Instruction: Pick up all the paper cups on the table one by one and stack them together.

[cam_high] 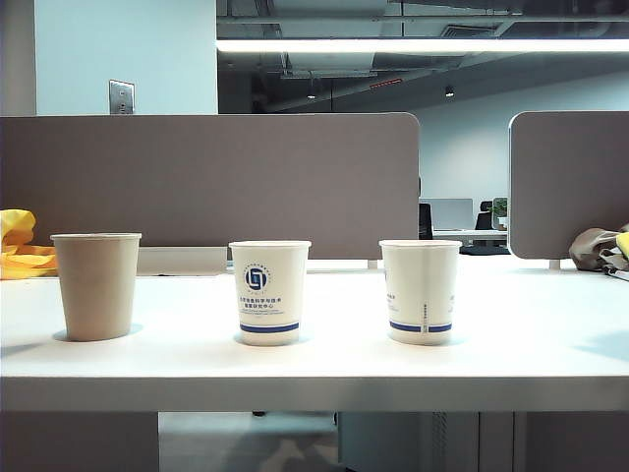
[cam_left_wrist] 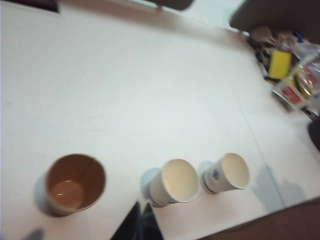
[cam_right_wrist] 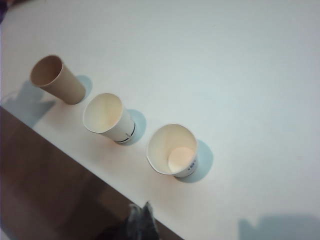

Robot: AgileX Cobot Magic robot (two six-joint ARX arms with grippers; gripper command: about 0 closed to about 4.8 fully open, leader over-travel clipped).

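- Three paper cups stand upright in a row near the front edge of the white table, each apart from the others, none stacked
- The brown cup is at the left end of the row in the exterior view; seen from above in the left wrist view it is empty
- The middle cup is white with a blue band near its base and a round blue logo facing the exterior camera; it also shows in the left wrist view and the right wrist view
- The right-hand cup is white with the same blue band, its logo turned away to the side; the right wrist view looks down into its empty inside
- The left gripper is only a dark, blurred tip at the edge of its own view, above the table's front edge between the brown cup and the middle cup, fingers pressed together and holding nothing
- The right gripper is likewise a blurred grey tip, over the table's front edge near the right-hand cup, fingers pressed together, empty
- Neither gripper appears in the exterior view
- Grey-brown divider panels stand behind the cups, with yellow cloth at the far left
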